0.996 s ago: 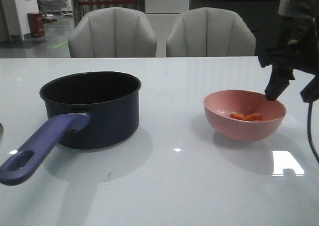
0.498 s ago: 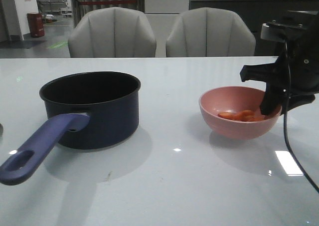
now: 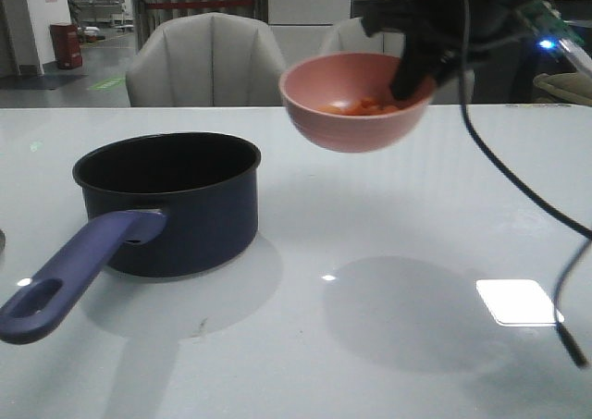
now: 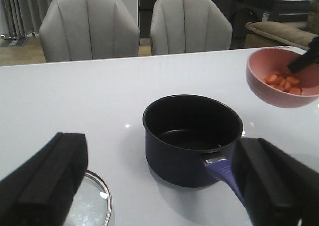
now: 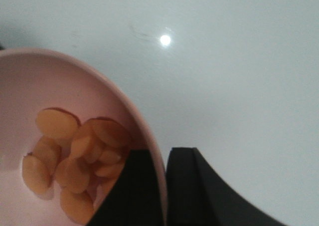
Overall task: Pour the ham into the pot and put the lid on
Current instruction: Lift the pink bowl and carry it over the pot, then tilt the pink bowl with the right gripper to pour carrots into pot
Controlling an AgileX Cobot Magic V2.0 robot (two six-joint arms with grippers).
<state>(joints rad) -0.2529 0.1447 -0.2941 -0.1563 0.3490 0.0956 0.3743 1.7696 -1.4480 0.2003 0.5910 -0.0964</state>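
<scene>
My right gripper (image 3: pixel 413 72) is shut on the rim of the pink bowl (image 3: pixel 356 114) and holds it in the air, to the right of and above the pot (image 3: pixel 176 202). One finger is inside the bowl and one outside (image 5: pixel 164 186). Orange-red ham (image 5: pixel 75 161) pieces lie in the bowl (image 5: pixel 75 86); the ham also shows in the front view (image 3: pixel 365 106). The navy pot stands empty on the table, its purple-blue handle (image 3: pixel 69 276) pointing to the front left. The glass lid (image 4: pixel 92 201) lies flat by my open left gripper (image 4: pixel 159 186), its knob hidden. The left gripper is out of the front view.
The white table (image 3: pixel 370 345) carries the bowl's shadow at the right front. Two grey chairs (image 3: pixel 208 63) stand behind the table's far edge. A black cable (image 3: pixel 518 188) hangs down from my right arm over the right side of the table.
My right gripper has closed on the bowl's rim, lifted the bowl off the table and carried it up and left toward the pot. The pot has not moved.
</scene>
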